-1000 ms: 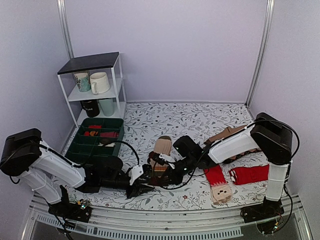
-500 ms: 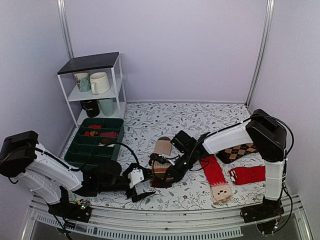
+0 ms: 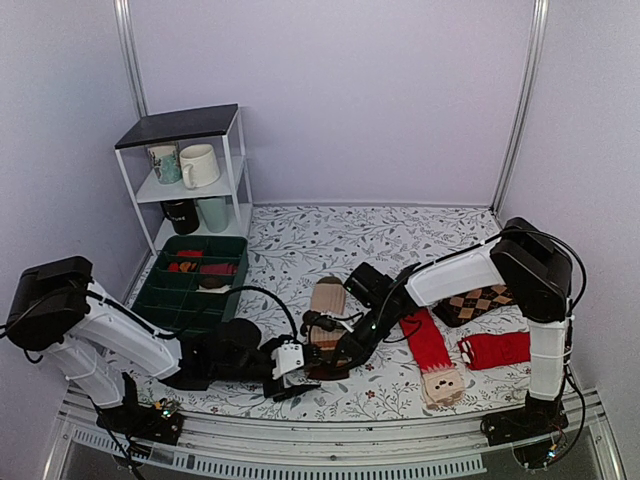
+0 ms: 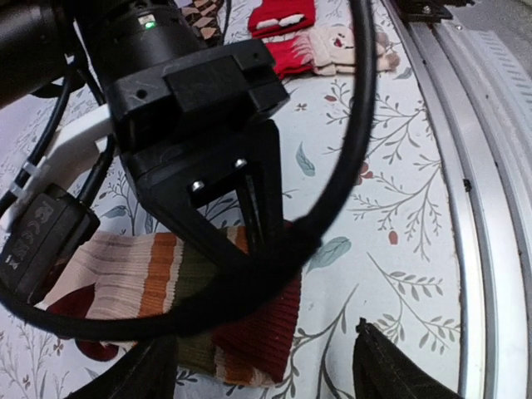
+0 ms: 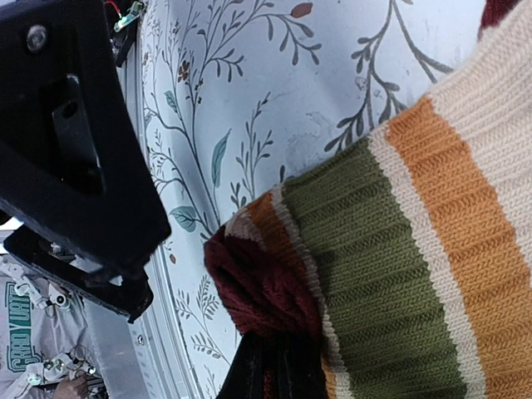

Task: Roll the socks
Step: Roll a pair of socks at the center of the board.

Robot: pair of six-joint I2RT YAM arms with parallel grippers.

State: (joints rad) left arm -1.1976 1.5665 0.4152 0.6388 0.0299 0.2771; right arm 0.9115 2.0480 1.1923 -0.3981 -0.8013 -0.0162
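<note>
The socks (image 3: 325,300) lie mid-table, tan-beige with orange, green and maroon stripes. Their near end is folded over, and my right gripper (image 3: 330,362) is shut on the maroon toe (image 5: 259,291), its fingers (image 5: 278,370) pinching the fold. In the left wrist view the same striped socks (image 4: 158,278) lie under the right gripper's black body (image 4: 199,125). My left gripper (image 3: 290,375) stands open just short of the folded end. Its fingertips (image 4: 386,366) straddle the maroon edge (image 4: 270,320) without touching it.
Two bright red socks (image 3: 430,350) (image 3: 497,348) and a brown argyle sock (image 3: 480,303) lie to the right. A green compartment tray (image 3: 190,280) and a white shelf with mugs (image 3: 185,170) stand at the back left. The metal front rail (image 3: 320,440) runs just in front of the left gripper.
My left gripper has opened and let go of the sock end, then edged right towards it. The right arm swung its elbow left, uncovering the argyle sock, and keeps its pinch.
</note>
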